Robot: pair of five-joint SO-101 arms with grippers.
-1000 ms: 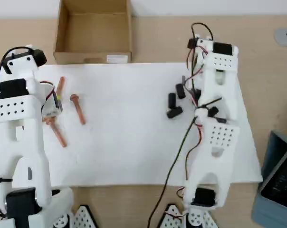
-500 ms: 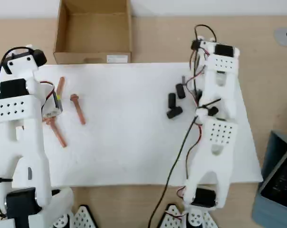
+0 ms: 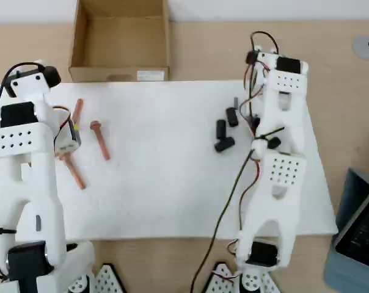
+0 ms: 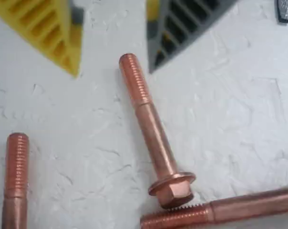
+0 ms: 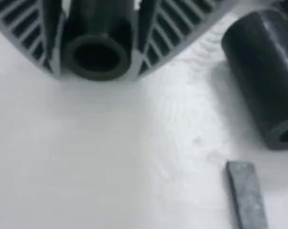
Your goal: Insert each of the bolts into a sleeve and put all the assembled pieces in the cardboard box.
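Bolts [image 3: 101, 141] of copper colour lie flat on the left part of the white mat [image 3: 166, 183], near its left edge, beside and partly under the left arm [image 3: 25, 177]. The left gripper [image 4: 113, 64] hangs low over them with its yellow finger [image 4: 48, 28] and dark finger [image 4: 182, 24] spread apart. The threaded end of the nearest bolt [image 4: 153, 138] lies in the gap between the tips. Its flanged head sits against or just beside the threads of a second bolt [image 4: 220, 212], and a third bolt [image 4: 15, 176] lies apart on the other side. The right gripper [image 5: 98, 67] is pressed together on a black sleeve [image 5: 100, 28], whose open bore faces the wrist camera. Another sleeve [image 5: 263, 76] lies near it on the mat, with a flat grey strip [image 5: 246, 195] close by. From above, the loose sleeves [image 3: 224, 144] cluster on the right part of the mat just beside the right arm [image 3: 279, 177], which runs along the mat's right edge. A wide span of mat separates them from the bolts. The cardboard box [image 3: 111, 73] stands open on the wooden table [image 3: 203, 55] just beyond the mat's far edge, toward the left, its near wall along that edge. A dark grey case [image 3: 355, 244] sits at the table's right edge, touching the mat's corner
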